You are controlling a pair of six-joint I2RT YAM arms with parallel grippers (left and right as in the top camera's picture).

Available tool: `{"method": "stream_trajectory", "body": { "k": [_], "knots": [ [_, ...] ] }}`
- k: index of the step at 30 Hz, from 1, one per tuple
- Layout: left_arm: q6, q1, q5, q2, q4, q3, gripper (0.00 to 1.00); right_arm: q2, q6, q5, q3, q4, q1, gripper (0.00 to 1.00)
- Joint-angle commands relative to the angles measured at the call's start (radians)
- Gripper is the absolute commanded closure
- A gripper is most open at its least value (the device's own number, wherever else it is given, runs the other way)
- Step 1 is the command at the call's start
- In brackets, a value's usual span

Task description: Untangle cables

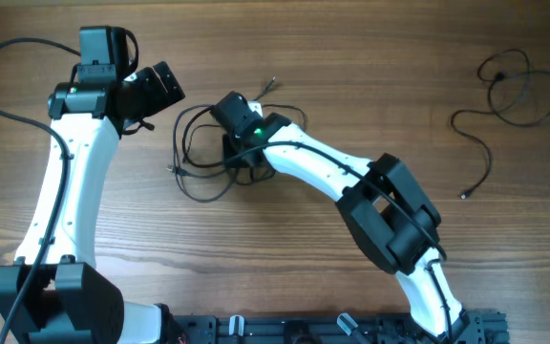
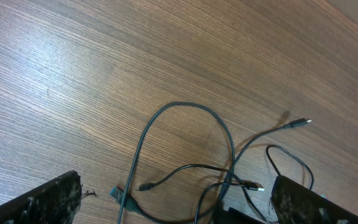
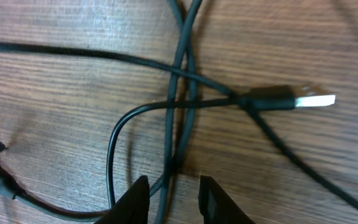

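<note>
over wood table, right fingers narrow, astride tangled cables; left fingers wide apart nearby.

L gripper spread wide — R gripper narrow gap.

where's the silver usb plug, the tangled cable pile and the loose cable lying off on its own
silver usb plug [image 3: 316, 99], right wrist view, on its metal tip
tangled cable pile [image 1: 201, 158], overhead view, middle of its loops
loose cable [image 1: 516, 91], overhead view, on its coiled part
</note>
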Motion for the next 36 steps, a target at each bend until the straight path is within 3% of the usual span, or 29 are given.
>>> {"method": "stream_trajectory", "body": {
  "k": [1,6,9,13,28,36],
  "knots": [
    [-0.005,0.004,-0.014,0.002,0.002,-0.007,0.00,0.045,0.014,0.101,-0.004,0.016,0.038,0.72],
    [-0.006,0.004,-0.014,0.002,0.002,-0.007,0.00,0.083,0.011,0.171,-0.004,0.002,0.056,0.79],
    [-0.006,0.004,-0.014,0.002,0.002,-0.007,0.00,0.083,0.004,0.180,-0.004,-0.024,0.053,0.92],
    [-0.006,0.004,-0.014,0.002,0.002,-0.007,0.00,0.080,-0.098,0.185,0.003,-0.026,0.052,0.96],
    [-0.006,0.004,-0.014,0.002,0.002,-0.007,0.00,-0.341,-0.602,0.186,0.033,0.037,0.041,0.96],
    [-0.006,0.004,-0.014,0.002,0.003,-0.007,0.00,-0.388,-1.065,0.187,0.029,0.019,0.041,0.96]
  ]
}}
